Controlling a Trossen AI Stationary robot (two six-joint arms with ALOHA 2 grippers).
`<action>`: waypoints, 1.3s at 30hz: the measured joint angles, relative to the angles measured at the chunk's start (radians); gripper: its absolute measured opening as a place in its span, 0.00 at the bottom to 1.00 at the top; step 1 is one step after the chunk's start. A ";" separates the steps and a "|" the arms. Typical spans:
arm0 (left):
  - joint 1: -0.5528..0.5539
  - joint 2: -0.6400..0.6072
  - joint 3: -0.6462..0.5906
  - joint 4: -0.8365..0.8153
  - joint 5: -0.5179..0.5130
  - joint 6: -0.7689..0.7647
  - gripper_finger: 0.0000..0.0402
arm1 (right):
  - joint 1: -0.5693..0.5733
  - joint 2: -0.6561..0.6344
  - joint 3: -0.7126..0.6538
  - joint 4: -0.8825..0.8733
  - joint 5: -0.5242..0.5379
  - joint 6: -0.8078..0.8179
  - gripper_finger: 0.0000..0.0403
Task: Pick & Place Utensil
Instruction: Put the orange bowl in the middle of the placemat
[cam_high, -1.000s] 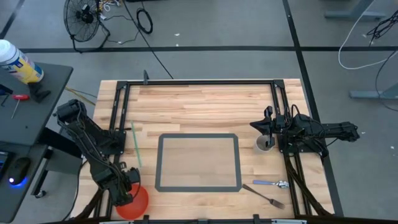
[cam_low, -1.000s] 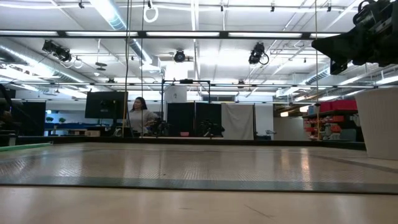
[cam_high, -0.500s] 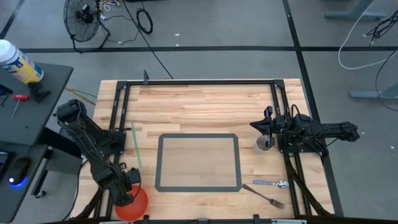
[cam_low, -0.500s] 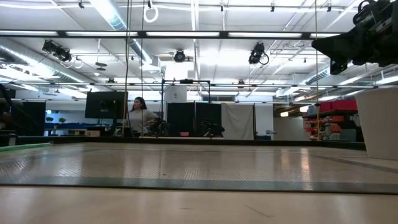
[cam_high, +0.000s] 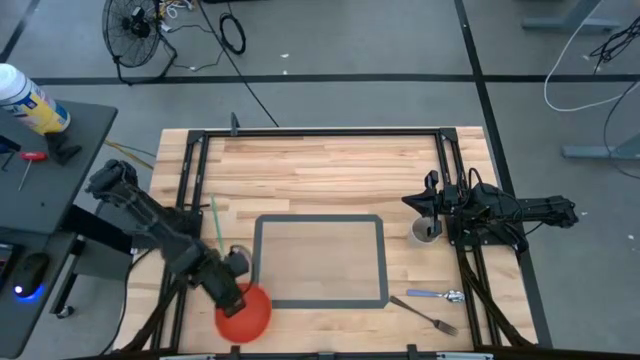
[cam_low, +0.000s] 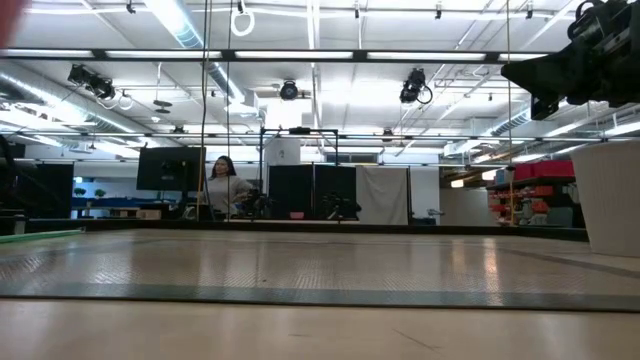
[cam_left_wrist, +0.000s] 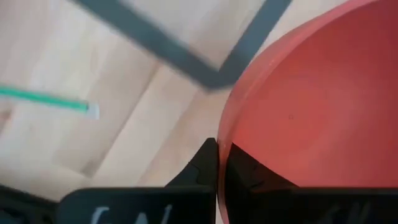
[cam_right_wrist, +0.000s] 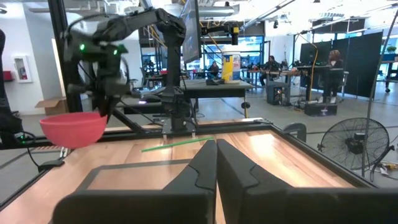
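- Utensils, a fork (cam_high: 432, 318) and blue-handled spoon (cam_high: 434, 295), lie at five o'clock, untouched.
- My left gripper (cam_high: 232, 291) pinches the red bowl (cam_high: 245, 312) by its rim, probably bringing a receptacle.
- My right gripper (cam_high: 418, 201), fingers together and empty, waits at three o'clock.

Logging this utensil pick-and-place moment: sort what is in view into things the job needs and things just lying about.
Job:
- left gripper, shut on the red bowl
- blue-handled spoon
- fork
- taped rectangle

Lying about:
- green straw
- white cup under the right gripper
- floor fan
- spray can
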 joint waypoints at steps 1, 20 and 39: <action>0.033 0.000 0.020 -0.006 -0.004 0.021 0.02 | 0.000 0.000 0.000 0.000 0.000 0.000 0.03; 0.528 0.415 0.355 0.011 0.026 0.541 0.02 | 0.000 0.000 0.000 0.000 0.000 0.000 0.03; 0.684 0.524 0.369 0.104 0.074 0.615 0.04 | 0.000 0.000 0.000 0.000 0.000 0.000 0.03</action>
